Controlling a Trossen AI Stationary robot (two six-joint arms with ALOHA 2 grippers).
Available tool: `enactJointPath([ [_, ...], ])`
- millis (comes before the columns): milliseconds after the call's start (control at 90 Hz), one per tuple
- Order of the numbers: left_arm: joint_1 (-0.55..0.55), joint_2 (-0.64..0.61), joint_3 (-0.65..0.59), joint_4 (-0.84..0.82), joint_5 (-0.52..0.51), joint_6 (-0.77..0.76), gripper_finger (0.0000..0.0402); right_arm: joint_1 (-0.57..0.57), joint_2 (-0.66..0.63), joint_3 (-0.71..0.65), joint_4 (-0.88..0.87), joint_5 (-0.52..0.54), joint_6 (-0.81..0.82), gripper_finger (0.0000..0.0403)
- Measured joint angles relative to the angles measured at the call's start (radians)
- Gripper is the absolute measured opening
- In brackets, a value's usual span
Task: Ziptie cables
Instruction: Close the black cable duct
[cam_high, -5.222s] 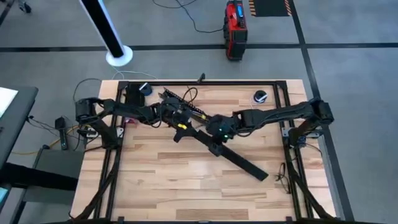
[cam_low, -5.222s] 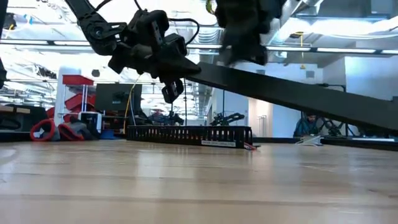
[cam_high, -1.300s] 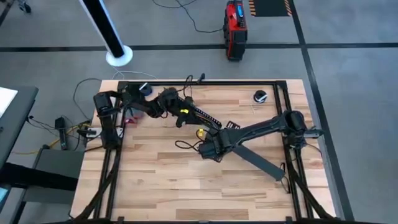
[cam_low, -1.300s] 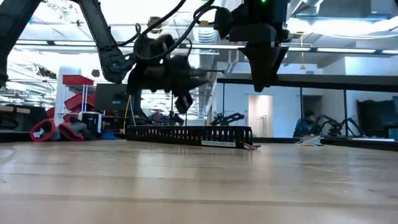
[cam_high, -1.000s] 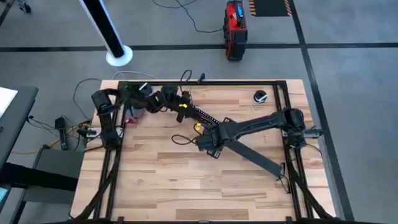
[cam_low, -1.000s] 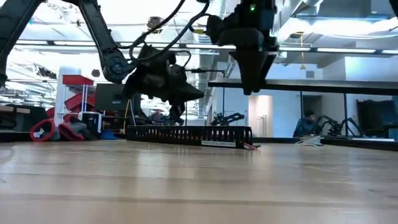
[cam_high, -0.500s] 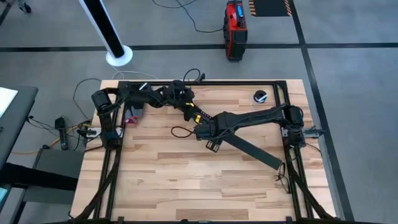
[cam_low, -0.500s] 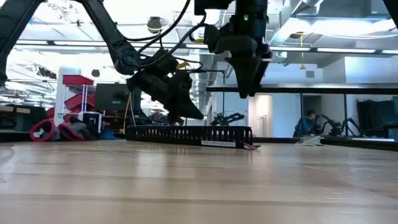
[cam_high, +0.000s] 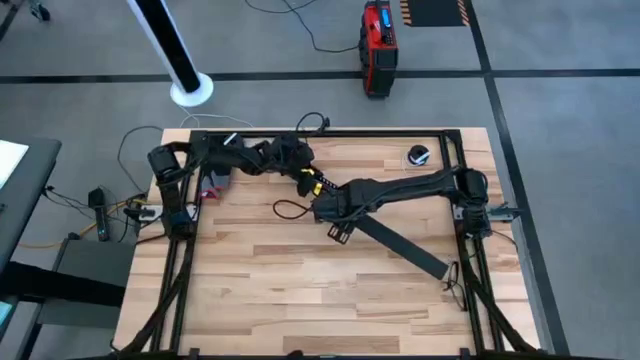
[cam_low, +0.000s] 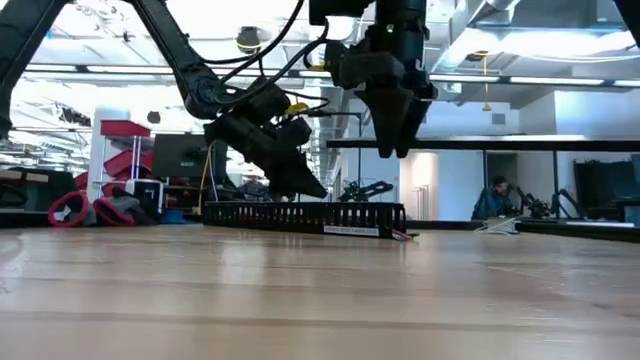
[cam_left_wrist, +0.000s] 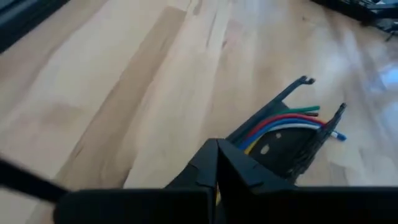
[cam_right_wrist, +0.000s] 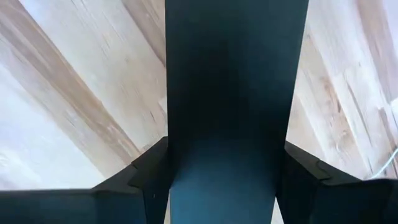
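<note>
We see right pincer clamping flat black strip above counter; left pincer closed, empty, beside cables.

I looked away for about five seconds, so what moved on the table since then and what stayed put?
The right gripper, shut on the flat black strip, swung it toward the table's left and back, lifting it level. The left gripper drew back, then reached out along the slotted channel, fingers shut. The channel, its cables and the small round thing stayed put.
</note>
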Motion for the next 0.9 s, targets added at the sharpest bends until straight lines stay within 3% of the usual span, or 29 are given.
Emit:
enactJointPath([
  [344, -0.009, 0.106, 0.068, 0.005, 0.092, -0.047, 0.0, 0.034, 0.0, -0.058, 0.005, -0.048, 0.074, 0.0196],
  [700, -0.006, 0.086, 0.068, -0.208, 0.217, 0.037, 0.0, 0.075, 0.0, -0.076, 0.024, -0.151, 0.137, 0.0196],
  [900, -0.001, 0.042, 0.064, -0.347, 0.251, 0.117, 0.0, 0.094, 0.0, -0.076, 0.03, -0.159, 0.151, 0.0196],
])
